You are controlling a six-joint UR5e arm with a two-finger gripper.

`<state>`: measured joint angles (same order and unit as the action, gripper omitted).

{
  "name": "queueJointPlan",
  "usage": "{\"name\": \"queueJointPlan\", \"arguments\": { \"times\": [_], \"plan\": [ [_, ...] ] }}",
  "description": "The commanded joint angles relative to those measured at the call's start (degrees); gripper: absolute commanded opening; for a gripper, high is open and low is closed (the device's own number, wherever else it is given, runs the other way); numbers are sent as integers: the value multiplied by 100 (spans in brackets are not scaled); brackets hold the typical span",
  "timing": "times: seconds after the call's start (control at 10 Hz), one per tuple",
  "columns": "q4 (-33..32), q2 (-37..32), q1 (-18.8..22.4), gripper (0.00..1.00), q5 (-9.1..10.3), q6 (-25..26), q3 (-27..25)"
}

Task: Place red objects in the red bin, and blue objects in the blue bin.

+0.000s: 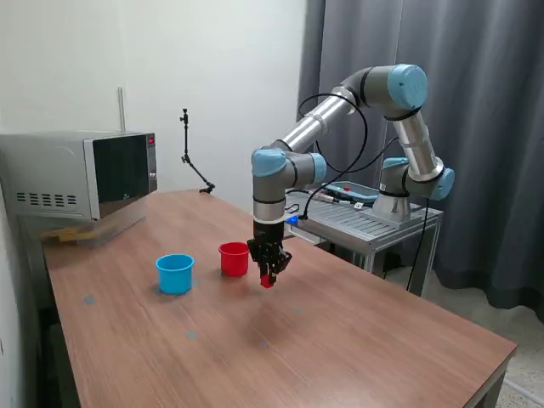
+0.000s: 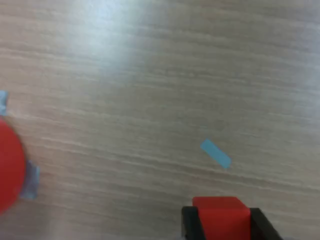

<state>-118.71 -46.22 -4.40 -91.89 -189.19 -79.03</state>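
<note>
Just beside the red cup (image 1: 234, 258), on the exterior view's right, the gripper (image 1: 268, 278) hangs above the table (image 1: 357, 340), clamped on a red cube (image 2: 221, 216). Left of the red cup stands the blue cup (image 1: 175, 273).

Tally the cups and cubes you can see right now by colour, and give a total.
Red: 2, the red cup and the red cube held in the tool.
Blue: 1, the blue cup.
Total: 3. No other cubes show in either view.
</note>
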Motion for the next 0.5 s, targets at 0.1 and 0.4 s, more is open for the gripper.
{"name": "queueJointPlan", "arguments": {
  "times": [0.1, 0.4],
  "plan": [
    [102, -203, 35, 0, -4, 31, -69],
    [102, -291, -17, 0, -57, 40, -86]
  ]
}}
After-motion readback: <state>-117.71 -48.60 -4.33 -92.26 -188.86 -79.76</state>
